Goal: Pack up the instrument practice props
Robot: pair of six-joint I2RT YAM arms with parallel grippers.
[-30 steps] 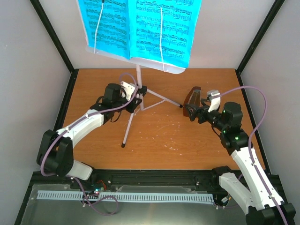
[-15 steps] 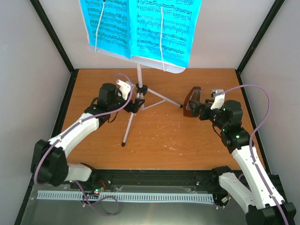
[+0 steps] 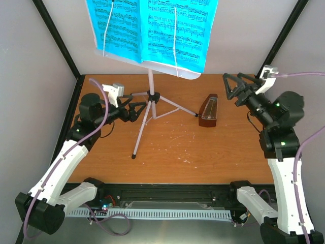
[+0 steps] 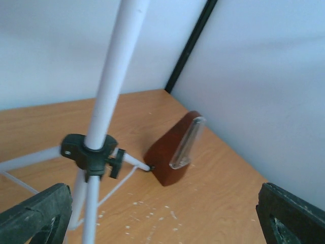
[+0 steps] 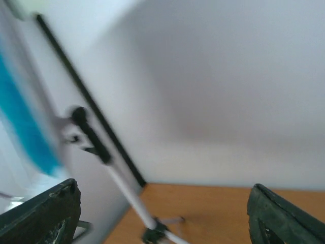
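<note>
The silvery tripod music stand (image 3: 149, 84) is upright at the back of the table, with cyan sheet-music pages (image 3: 152, 28) on its desk. The brown pyramid metronome (image 3: 209, 111) stands to the right, at the tip of one tripod leg. My left gripper (image 3: 135, 105) is open just left of the tripod hub, touching nothing. In the left wrist view the stand's pole (image 4: 114, 76) and the metronome (image 4: 175, 150) lie ahead of the open left gripper (image 4: 162, 223). My right gripper (image 3: 235, 86) hangs open and empty, raised up and to the right of the metronome.
The orange-brown tabletop (image 3: 172, 152) is boxed in by pale walls with black corner posts (image 3: 277, 40). The right wrist view is blurred; it shows the stand's pole (image 5: 124, 190), a strip of cyan page (image 5: 23, 127) and the right gripper (image 5: 162, 218).
The left gripper opened, let go of the stand near its hub and drew back to the left. The right gripper pulled away from the metronome, rising up and to the right.
</note>
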